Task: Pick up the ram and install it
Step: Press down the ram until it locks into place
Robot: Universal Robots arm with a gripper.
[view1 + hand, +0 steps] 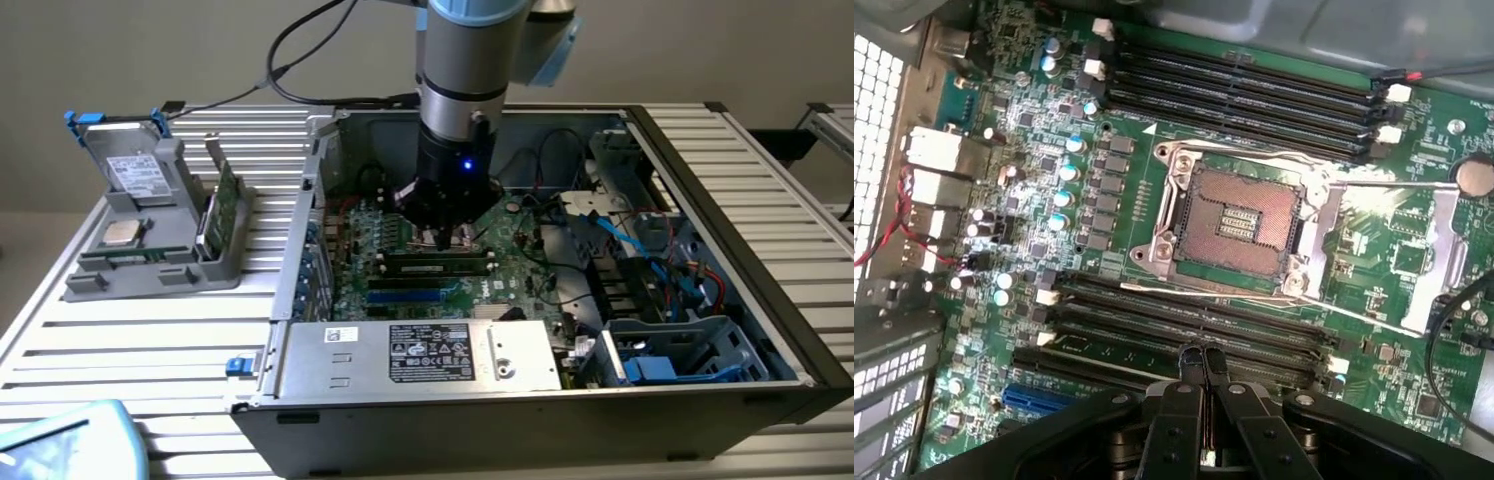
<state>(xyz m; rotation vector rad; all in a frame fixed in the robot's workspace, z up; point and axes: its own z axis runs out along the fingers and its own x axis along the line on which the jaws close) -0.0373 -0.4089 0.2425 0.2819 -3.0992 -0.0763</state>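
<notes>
motherboard (427, 265) lay in the computer case (747, 330) | ram (430, 267) sat in a slot on it — gripper (445, 238) just above | holder (154, 240) stood outside the case — toward the exterior view's left

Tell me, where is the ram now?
The ram lies in a motherboard slot inside the computer case, near the middle of the exterior view, directly below the gripper.

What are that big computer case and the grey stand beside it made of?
Case: looks like bare sheet metal, dull grey, with folded edges and a ribbed side panel. Stand: probably moulded plastic, matte grey with rounded edges, though painted metal can't be ruled out.
</notes>
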